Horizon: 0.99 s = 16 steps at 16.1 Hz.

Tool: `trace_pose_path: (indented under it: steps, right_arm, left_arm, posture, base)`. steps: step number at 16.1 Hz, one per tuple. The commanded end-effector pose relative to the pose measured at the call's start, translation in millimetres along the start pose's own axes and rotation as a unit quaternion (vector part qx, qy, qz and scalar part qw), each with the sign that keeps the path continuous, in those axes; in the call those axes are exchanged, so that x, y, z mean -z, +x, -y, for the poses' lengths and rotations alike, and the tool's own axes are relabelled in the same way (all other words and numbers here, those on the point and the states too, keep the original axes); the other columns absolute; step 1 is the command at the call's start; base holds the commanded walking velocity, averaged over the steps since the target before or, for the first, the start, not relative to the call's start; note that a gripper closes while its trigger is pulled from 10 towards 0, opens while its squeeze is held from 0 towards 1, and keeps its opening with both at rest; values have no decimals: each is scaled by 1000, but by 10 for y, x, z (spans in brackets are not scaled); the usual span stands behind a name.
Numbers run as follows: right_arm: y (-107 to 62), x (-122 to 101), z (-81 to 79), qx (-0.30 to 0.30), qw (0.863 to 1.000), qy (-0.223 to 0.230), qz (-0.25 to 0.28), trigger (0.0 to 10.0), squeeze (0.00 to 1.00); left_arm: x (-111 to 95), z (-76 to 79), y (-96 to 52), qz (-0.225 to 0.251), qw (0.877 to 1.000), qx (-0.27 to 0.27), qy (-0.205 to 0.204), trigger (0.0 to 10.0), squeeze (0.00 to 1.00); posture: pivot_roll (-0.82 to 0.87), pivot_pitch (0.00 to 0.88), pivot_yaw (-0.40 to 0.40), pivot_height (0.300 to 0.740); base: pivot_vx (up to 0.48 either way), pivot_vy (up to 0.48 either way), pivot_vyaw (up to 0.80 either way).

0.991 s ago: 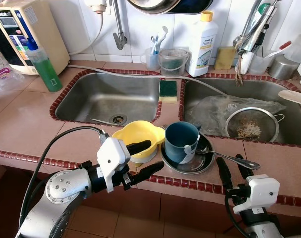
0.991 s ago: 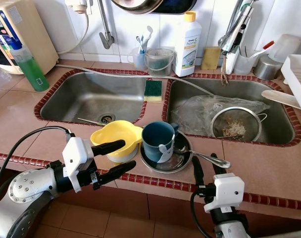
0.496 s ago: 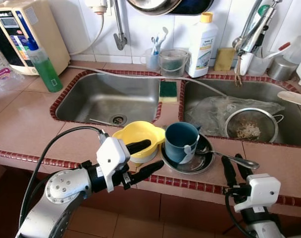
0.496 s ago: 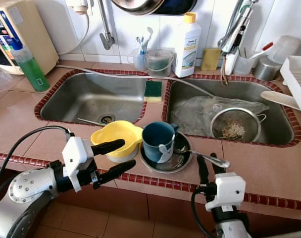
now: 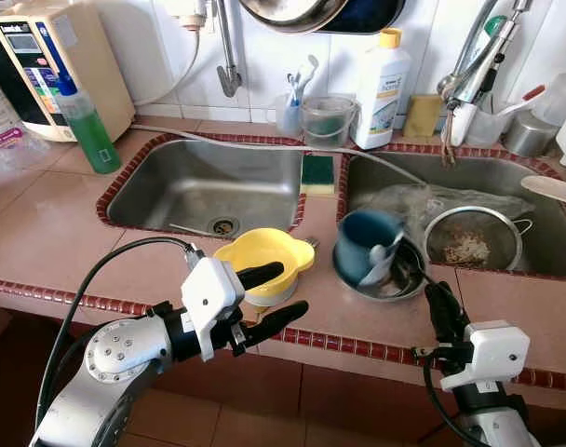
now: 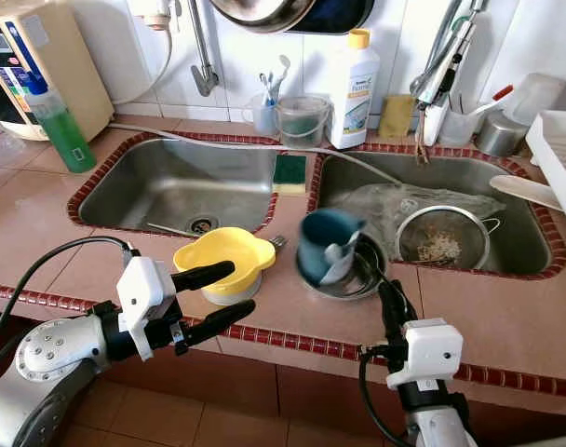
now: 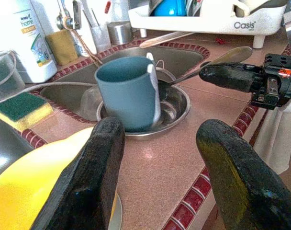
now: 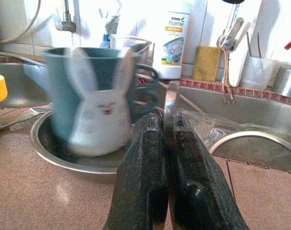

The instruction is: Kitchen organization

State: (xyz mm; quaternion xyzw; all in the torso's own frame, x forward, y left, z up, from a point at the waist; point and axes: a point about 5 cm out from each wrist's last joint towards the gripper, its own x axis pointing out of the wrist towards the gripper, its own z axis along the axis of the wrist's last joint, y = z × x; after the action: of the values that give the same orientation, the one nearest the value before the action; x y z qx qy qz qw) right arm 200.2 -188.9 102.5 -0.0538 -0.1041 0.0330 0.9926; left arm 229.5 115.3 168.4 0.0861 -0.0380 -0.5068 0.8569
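Your right claw (image 8: 167, 143) is pinching the spoon (image 8: 170, 103) handle near the bench's (image 5: 60, 233) front edge; the blue mug (image 5: 365, 244) tilts in the steel bowl (image 5: 401, 284), just in front of the right sink (image 5: 544, 182). Left claw (image 5: 276, 296) spread, near the yellow bowl (image 5: 255, 256).

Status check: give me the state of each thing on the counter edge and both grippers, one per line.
Blue mug: tilted in the steel bowl.
Steel bowl: on counter.
Spoon: pinched by right gripper.
Yellow bowl: upright, empty.
Left gripper: open, near the yellow bowl's rim.
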Motion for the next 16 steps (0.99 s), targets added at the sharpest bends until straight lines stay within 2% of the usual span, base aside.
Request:
trace_pose_path:
  steps: [1,3,16]
  right_arm:
    - [5,13,11,3,1000,-1,-1,6078,0]
    - [11,24,4,-3,1000,2,-5,9843,0]
    - [-104,12,-93,-46,999,15,-23,10000,0]
  left_arm:
    - [-22,-8,-21,0,1000,-3,7,10000,0]
    - [-20,-10,-26,-1,1000,-4,7,10000,0]
    - [-34,-22,-35,1,1000,-6,7,10000,0]
  posture:
    - [-196,41,55,740]
    - [-194,41,53,740]
    - [-203,56,55,740]
  base:
    - [0,0,0]
    - [0,0,0]
    - [0,0,0]
